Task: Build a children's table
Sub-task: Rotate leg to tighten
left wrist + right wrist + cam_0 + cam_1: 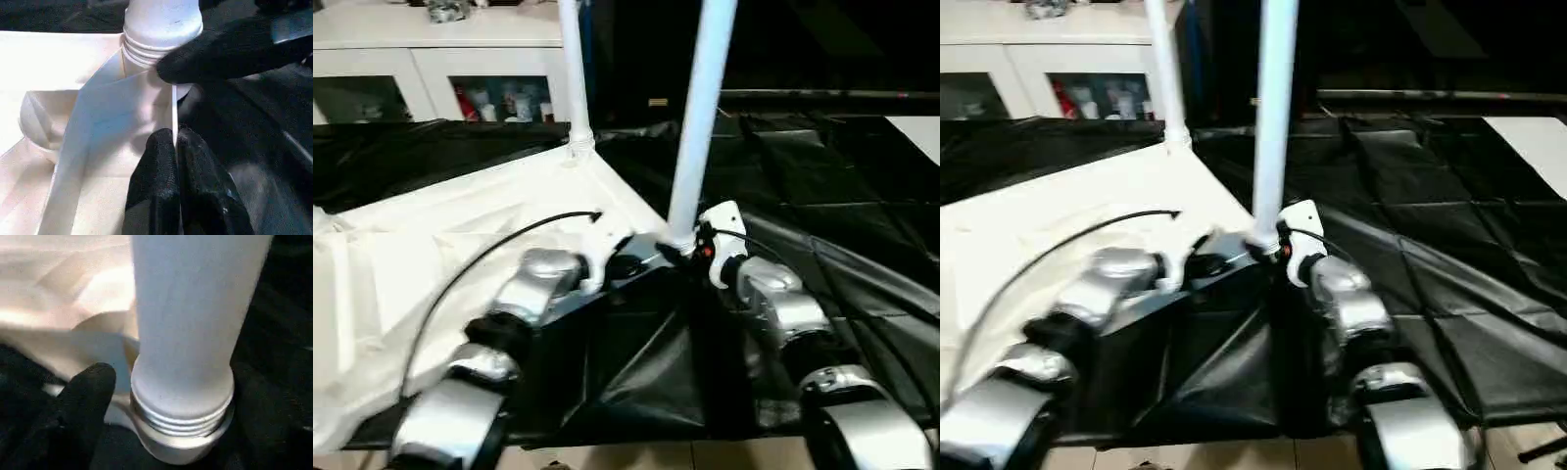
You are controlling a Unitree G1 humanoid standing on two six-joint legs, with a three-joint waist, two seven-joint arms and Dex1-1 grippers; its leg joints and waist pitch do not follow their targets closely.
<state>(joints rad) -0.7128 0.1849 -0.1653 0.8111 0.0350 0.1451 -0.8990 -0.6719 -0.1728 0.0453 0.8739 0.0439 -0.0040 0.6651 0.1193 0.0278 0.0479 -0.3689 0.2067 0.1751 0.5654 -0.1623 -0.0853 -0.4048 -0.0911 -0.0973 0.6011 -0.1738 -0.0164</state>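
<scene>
The children's table lies upside down: its white tabletop (460, 225) rests on black sheeting. One white leg (576, 69) stands in the far corner socket. A second leg (700, 127) stands upright in the near corner socket (146, 98), with its threaded base (181, 416) showing above the socket. My left gripper (174, 139) is shut on the tabletop's thin rim (174, 107) just below that socket. My right gripper (171, 396) is open around the base of the near leg. One of its fingers (90, 396) stands a little off the leg, and another black finger (205, 58) lies against the threads.
A white cabinet (431, 69) with glass doors stands at the back left. Crumpled black sheeting (822, 196) covers the surface to the right and front. A black cable (489, 255) arcs over my left forearm. A dark bar (822, 96) runs along the back right.
</scene>
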